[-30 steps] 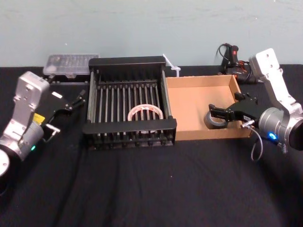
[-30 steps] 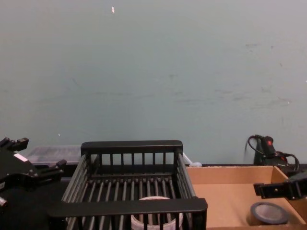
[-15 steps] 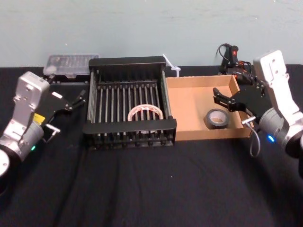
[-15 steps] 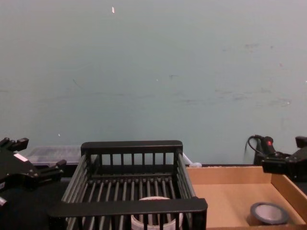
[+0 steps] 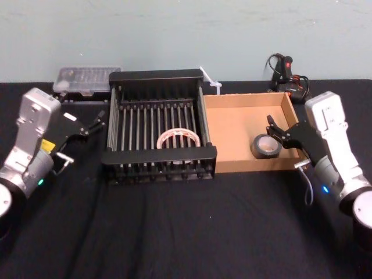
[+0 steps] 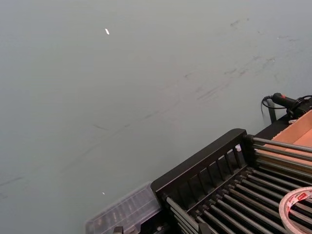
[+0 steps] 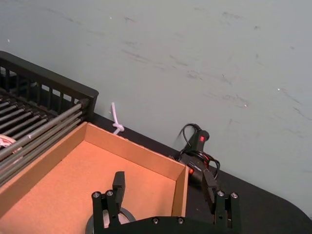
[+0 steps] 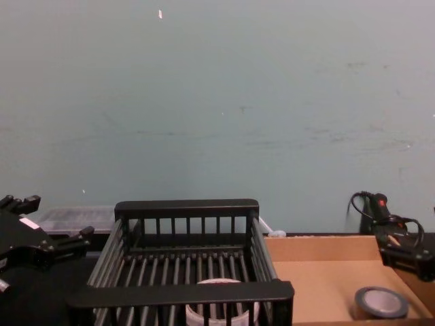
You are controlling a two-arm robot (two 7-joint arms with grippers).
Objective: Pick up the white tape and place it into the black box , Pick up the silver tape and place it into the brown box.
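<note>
The white tape (image 5: 178, 138) lies on the bars of the black box (image 5: 157, 75), near its front wall; it also shows in the chest view (image 8: 217, 309) and the left wrist view (image 6: 297, 204). The silver tape (image 5: 266, 146) lies flat in the brown box (image 5: 244, 100), at its front right. My right gripper (image 5: 272, 129) hangs open just right of that roll, apart from it, and holds nothing. From the right wrist, the open right gripper (image 7: 164, 187) stands above the silver tape (image 7: 127, 214). My left gripper (image 5: 96, 123) rests open, left of the black box.
A clear plastic case (image 5: 87, 78) sits at the back left. A black tool with a red spot and cables (image 5: 285, 72) lies behind the brown box, and a white tie (image 5: 210, 81) lies between the two boxes. Bare black cloth spreads in front of both boxes.
My right gripper, open around the silver tape a second ago, lifted off it. The roll stayed in the brown box. The left arm held still.
</note>
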